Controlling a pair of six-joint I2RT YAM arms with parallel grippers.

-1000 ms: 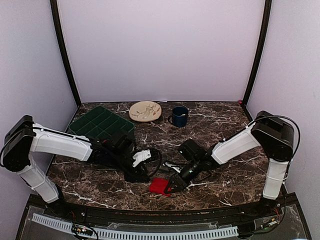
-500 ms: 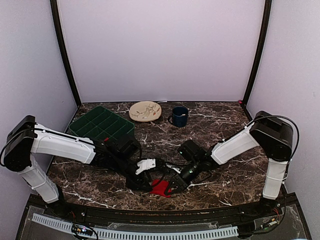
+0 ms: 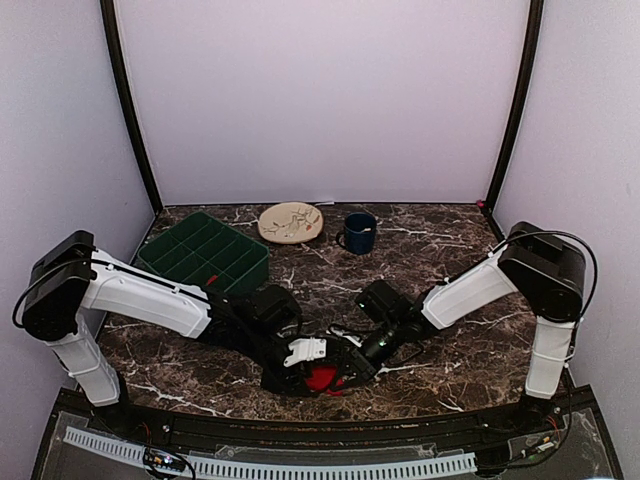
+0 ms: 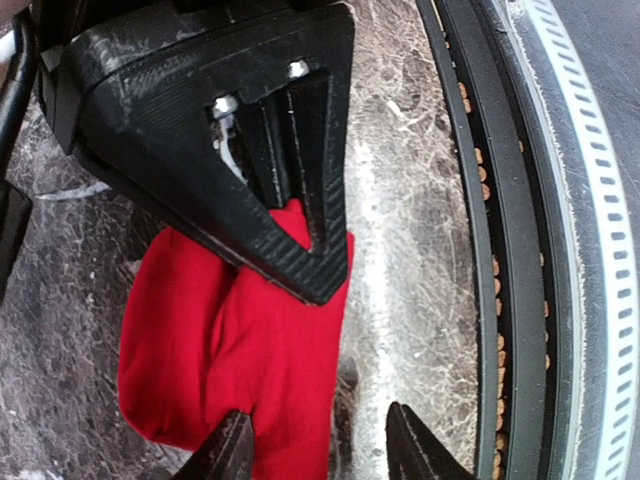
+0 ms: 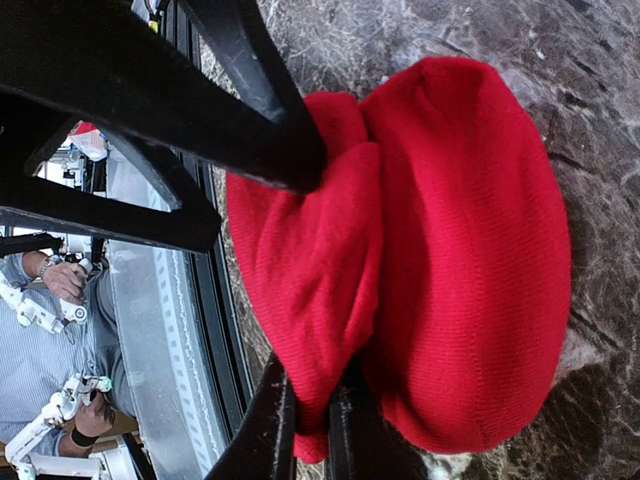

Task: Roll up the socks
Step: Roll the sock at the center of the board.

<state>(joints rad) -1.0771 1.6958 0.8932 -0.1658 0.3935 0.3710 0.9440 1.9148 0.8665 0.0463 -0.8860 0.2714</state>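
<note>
Quick update on the socks (image 3: 322, 379): over the last second my left pincer (image 3: 314, 366) shifted over a little from just beside the socks and now sits right on the red bundle, nose to nose with my right pincer (image 3: 346, 374). The socks themselves haven't gone anywhere; they sit near the front edge, between my two arms. The right pincer is clamped on a fold of the socks (its own camera shows red cloth squeezed between the two tips). The left one has its jaws apart, one tip over the cloth and the other over bare marble, gripping nothing yet. My read is that the left side is lining up to grab or tuck the bundle, so I'd call this mid-roll, not done. Hard-to-see stuff: from above the bundle is mostly buried under both pincers, and the white bands don't show in any view. I also can't tell whether that lump is one sock or both, or how tight the roll is.
</note>
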